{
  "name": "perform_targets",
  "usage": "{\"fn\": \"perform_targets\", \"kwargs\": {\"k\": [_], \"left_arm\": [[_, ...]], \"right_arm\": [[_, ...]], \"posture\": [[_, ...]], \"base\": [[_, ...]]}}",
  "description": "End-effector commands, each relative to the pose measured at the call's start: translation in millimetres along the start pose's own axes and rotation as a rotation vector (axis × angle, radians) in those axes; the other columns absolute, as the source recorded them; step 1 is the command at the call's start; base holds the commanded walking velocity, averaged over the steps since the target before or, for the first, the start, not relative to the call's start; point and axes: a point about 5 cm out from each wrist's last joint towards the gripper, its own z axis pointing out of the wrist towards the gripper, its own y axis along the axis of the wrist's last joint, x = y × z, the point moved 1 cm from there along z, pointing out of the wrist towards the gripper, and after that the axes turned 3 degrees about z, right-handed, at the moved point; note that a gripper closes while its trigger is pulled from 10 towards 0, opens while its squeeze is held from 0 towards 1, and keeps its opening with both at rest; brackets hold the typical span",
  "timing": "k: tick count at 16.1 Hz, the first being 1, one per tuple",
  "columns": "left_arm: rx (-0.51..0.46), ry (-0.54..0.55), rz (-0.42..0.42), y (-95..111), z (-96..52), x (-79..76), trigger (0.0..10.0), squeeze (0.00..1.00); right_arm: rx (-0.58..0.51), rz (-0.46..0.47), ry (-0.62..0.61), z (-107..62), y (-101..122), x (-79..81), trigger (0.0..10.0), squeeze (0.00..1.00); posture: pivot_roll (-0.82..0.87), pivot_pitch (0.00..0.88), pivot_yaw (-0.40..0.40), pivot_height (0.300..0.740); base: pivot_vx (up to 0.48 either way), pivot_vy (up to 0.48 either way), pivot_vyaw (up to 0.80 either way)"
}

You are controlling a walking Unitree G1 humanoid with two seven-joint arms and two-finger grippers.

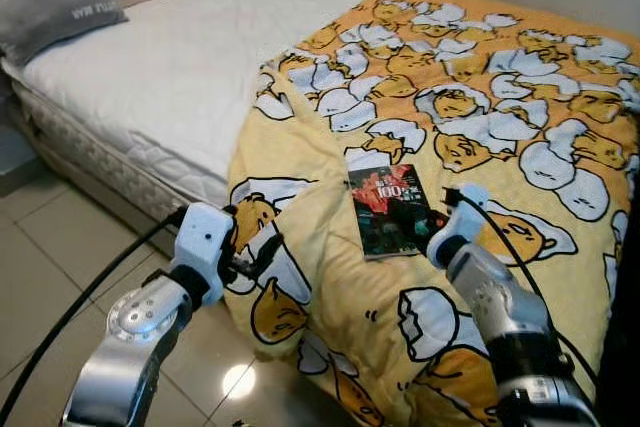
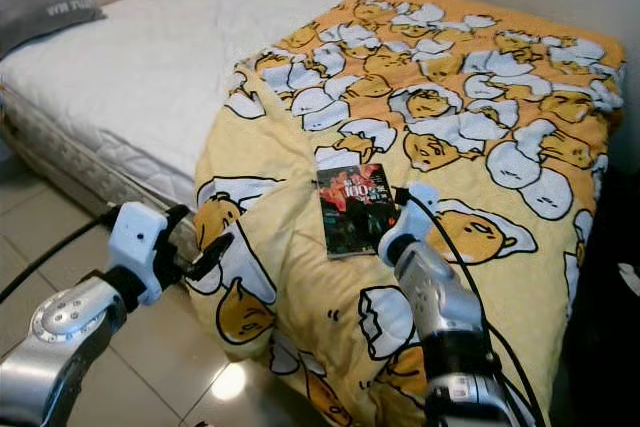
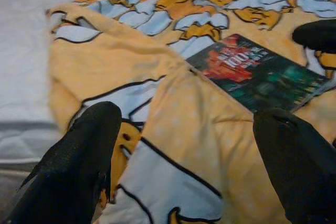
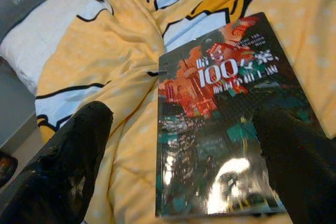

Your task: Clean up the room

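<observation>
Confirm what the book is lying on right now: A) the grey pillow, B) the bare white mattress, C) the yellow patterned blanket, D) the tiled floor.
C: the book lies flat on the yellow blanket, with the right gripper open raised by its near right corner.

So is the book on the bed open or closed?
Closed. The book lies flat, front cover up, on the yellow blanket; no pages are showing.

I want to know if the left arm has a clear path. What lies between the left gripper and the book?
Only a raised fold of the yellow blanket lies between the left gripper and the book, as the left wrist view shows.
</observation>
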Motion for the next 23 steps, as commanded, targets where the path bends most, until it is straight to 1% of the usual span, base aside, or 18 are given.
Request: {"fn": "perform_targets", "kwargs": {"k": [1,2,4,5,6,7,8,9,11,12,13,14,15,17,19,21,23], "left_arm": [[-0.012,-0.085,-0.012,6,1.7,-5.1,10.0,0.97],[-0.017,-0.170,-0.022,11,2.2,-9.2,10.0,0.98],[-0.003,-0.262,-0.022,16,-0.2,-12.4,10.0,0.98],[0.016,-0.289,-0.010,15,-3.0,-13.1,10.0,0.98],[0.027,-0.299,-0.006,14,-5.3,-12.6,10.0,0.98],[0.030,-0.304,-0.007,15,-6.3,-12.3,10.0,0.98],[0.036,-0.312,-0.010,15,-8.0,-12.4,10.0,0.98],[0.058,-0.326,-0.009,13,-13.1,-12.5,10.0,0.98],[0.071,-0.328,-0.010,12,-16.7,-12.0,10.0,0.98],[0.074,-0.328,-0.011,12,-17.5,-12.0,10.0,0.98],[0.082,-0.333,-0.013,12,-19.8,-12.2,10.0,0.98],[0.085,-0.333,-0.013,12,-20.1,-12.4,10.0,0.98],[0.089,-0.334,-0.012,12,-20.2,-12.7,10.0,0.98],[0.091,-0.333,-0.012,12,-20.1,-13.2,10.0,0.98],[0.091,-0.330,-0.014,12,-19.7,-14.4,10.0,0.98],[0.090,-0.324,-0.016,11,-18.3,-16.5,10.0,0.98],[0.084,-0.317,-0.017,11,-16.3,-15.9,10.0,0.98]], "right_arm": [[-0.006,-0.007,-0.050,4.0,6,-11.5,10.0,1.00],[-0.001,-0.024,-0.090,9.3,12,-18.8,10.0,1.00],[0.002,-0.043,-0.131,13.0,20,-27.8,10.0,1.00],[0.013,-0.036,-0.163,11.8,24,-36.3,10.0,1.00],[0.020,-0.015,-0.176,11.2,25,-41.0,10.0,1.00],[0.023,-0.008,-0.178,11.5,26,-41.9,10.0,1.00],[0.045,0.011,-0.180,10.5,23,-44.5,10.0,1.00],[0.074,0.073,-0.193,7.1,17,-51.9,10.0,1.00],[0.062,0.142,-0.211,4.0,15,-58.3,10.0,1.00],[0.065,0.153,-0.215,3.2,14,-59.7,10.0,1.00],[0.079,0.191,-0.201,2.6,9,-59.9,10.0,1.00],[0.082,0.192,-0.201,2.5,8,-59.9,10.0,1.00],[0.075,0.236,-0.189,3.0,7,-58.6,10.0,1.00],[0.060,0.286,-0.147,4.5,10,-54.8,10.0,1.00],[0.042,0.325,-0.074,5.6,16,-49.9,10.0,1.00],[0.070,0.305,0.031,3.8,18,-45.9,10.0,1.00],[0.082,0.298,0.082,1.4,18,-45.8,10.0,1.00]], "posture": [[-0.02,0.000,0.030,0.740],[-0.01,0.000,0.033,0.740],[-0.01,0.016,0.044,0.740],[0.00,0.051,0.054,0.740],[0.00,0.068,0.061,0.740],[0.00,0.068,0.061,0.740],[0.01,0.084,0.068,0.740],[0.02,0.102,0.075,0.740],[0.03,0.116,0.083,0.740],[0.03,0.118,0.085,0.740],[0.04,0.129,0.092,0.740],[0.04,0.130,0.093,0.740],[0.04,0.136,0.096,0.740],[0.03,0.137,0.094,0.740],[0.03,0.131,0.087,0.740],[0.02,0.119,0.075,0.740],[0.01,0.116,0.071,0.740]], "base": [[0.000,0.000,0.00],[0.000,0.000,0.00],[0.000,0.000,0.00],[0.000,0.000,0.00],[0.000,0.000,0.00],[0.000,0.000,0.00],[0.000,0.000,0.00],[0.000,0.000,0.00],[0.000,0.000,0.00],[0.000,0.000,0.00],[0.000,0.000,0.00],[0.000,0.000,0.00],[0.000,0.000,0.00],[0.000,0.000,0.00],[0.000,0.000,0.00],[0.000,0.000,0.00],[0.000,0.000,0.00]]}}
